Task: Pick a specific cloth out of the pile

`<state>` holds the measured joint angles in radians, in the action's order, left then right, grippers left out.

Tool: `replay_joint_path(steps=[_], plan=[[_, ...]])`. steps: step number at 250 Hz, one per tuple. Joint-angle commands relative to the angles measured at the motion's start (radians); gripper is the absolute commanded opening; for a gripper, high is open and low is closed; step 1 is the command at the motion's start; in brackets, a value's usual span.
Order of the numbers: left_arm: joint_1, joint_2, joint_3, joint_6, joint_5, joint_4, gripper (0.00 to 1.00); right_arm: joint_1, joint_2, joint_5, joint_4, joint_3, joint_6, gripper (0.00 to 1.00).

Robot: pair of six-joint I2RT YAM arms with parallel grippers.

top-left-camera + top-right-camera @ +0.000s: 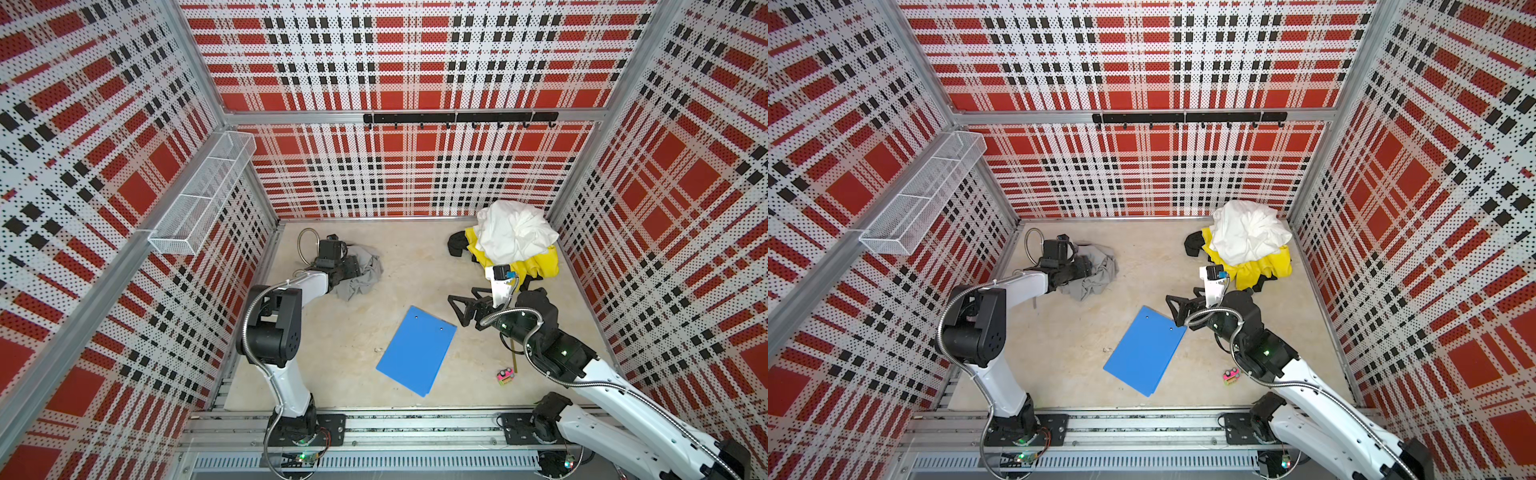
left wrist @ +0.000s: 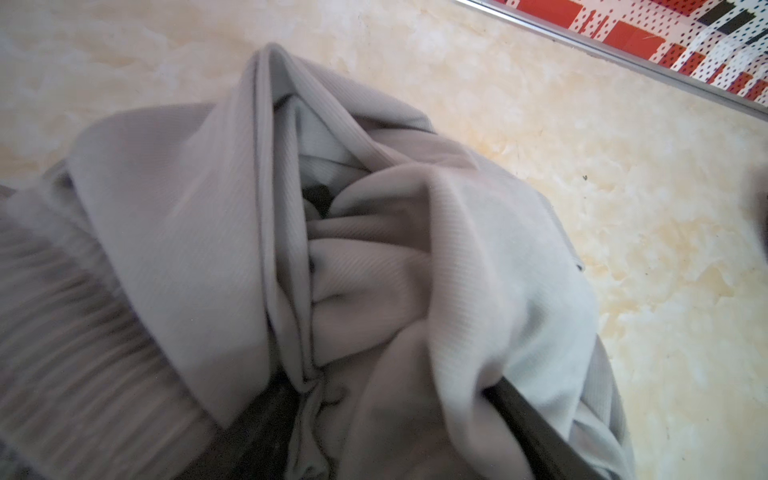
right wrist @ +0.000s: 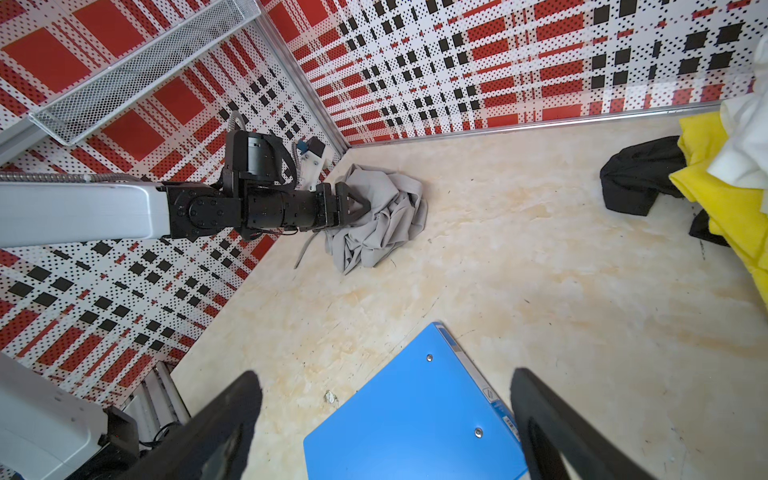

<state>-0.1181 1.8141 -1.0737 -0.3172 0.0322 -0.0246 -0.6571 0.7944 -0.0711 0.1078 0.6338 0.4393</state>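
Base of scene is the table [image 1: 415, 266], marbled beige, walled on 3 sides. At the far right corner sits the pile [image 1: 515, 249]: white cloth [image 1: 511, 226] heaped on yellow cloth [image 1: 536, 264], with black cloth [image 1: 457, 243] poking out beneath, so the top piece pins the lower ones. The cloth [image 1: 359, 274], light grey, lies alone on the table at far left, well apart from the pile; judged already separated, which is the point of the task. It is crumpled into a lump with no true long axis, though in both top views it runs slightly longer from far wall toward near edge, narrower end nearward. Blue folder [image 1: 415, 351] lies flat mid-table, not involved. Left gripper [image 3: 359, 203] sits low against the cloth, folds heaped over and between its 2 fingers [image 2: 523, 415]; jaws stand apart, but pinching or let go, cannot tell. Right gripper [image 3: 384, 378] is spread wide and empty, hanging over the folder's far end, likely parked clear. Small pink item [image 1: 505, 376] sits near right.
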Motion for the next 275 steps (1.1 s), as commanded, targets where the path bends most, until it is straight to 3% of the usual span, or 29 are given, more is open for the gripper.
replay_joint_path(steps=[1, 76, 102, 154, 208, 227, 275], plan=[[0.009, -0.078, 0.011, -0.013, 0.017, 0.018, 0.75, -0.005, -0.026, -0.007, -0.048, -0.014, -0.020, 1.00], [0.008, -0.218, 0.012, -0.021, 0.051, 0.025, 0.87, -0.004, -0.056, 0.033, 0.031, -0.013, -0.060, 1.00], [0.000, -0.295, 0.012, -0.021, 0.038, 0.007, 1.00, -0.004, -0.074, 0.060, 0.064, -0.014, -0.067, 1.00], [-0.023, -0.461, 0.084, -0.022, 0.032, -0.003, 0.99, -0.005, -0.094, 0.183, 0.112, -0.011, -0.058, 1.00], [-0.022, -0.677, 0.273, -0.002, 0.006, 0.061, 0.99, -0.004, -0.058, 0.367, 0.190, 0.017, -0.040, 1.00], [-0.023, -0.755, 0.375, -0.006, -0.029, 0.116, 0.99, -0.004, -0.050, 0.406, 0.199, 0.016, -0.046, 1.00], [0.011, -0.836, 0.584, -0.006, -0.257, 0.212, 0.99, -0.003, -0.046, 0.566, 0.135, -0.058, -0.053, 1.00]])
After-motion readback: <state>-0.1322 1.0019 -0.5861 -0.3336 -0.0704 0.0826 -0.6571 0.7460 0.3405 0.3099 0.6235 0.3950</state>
